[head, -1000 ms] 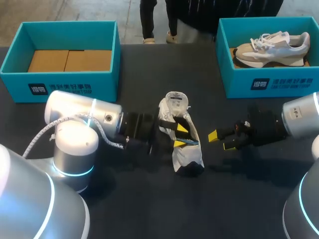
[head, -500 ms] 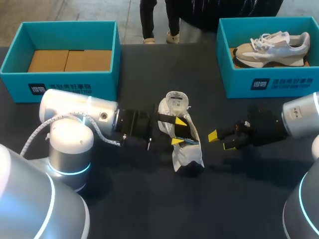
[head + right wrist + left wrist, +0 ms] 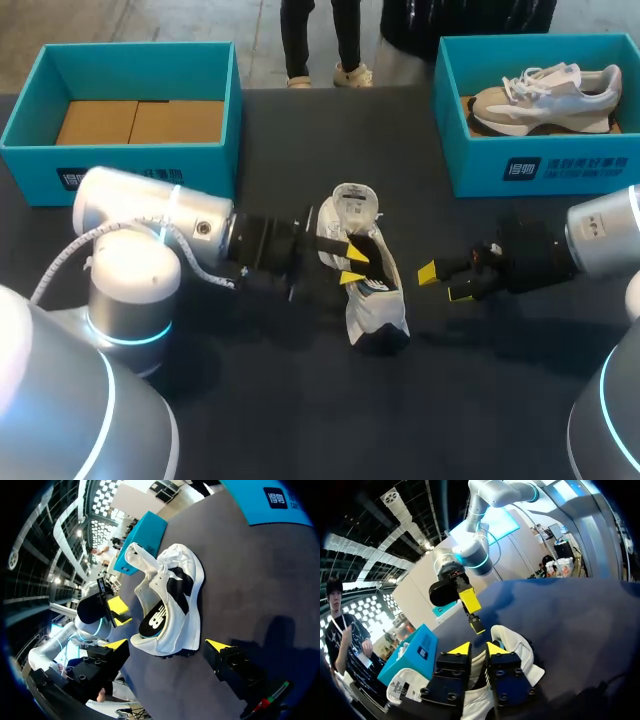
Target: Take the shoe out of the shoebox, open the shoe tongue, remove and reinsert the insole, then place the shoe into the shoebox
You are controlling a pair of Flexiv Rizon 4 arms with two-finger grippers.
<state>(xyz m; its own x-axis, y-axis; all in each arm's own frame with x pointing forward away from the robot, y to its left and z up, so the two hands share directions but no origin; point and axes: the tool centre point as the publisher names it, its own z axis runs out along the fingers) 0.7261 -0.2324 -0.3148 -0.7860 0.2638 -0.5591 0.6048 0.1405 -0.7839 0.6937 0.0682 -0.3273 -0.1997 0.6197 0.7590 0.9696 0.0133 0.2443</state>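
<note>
Centrally, white shoe (image 3: 375, 315), left gripper (image 3: 354, 261) at its mouth, grip unclear; right gripper (image 3: 443, 283) spread at 3 o'clock.

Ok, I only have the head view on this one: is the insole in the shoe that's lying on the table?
Observer: Yes. The right wrist view looks into the shoe, and the dark insole shows in its opening, white logo visible.
Operator: And the right tool?
Observer: In that same view the right tool is open wide, with nothing between its fingers and the shoe ahead of it.
</note>
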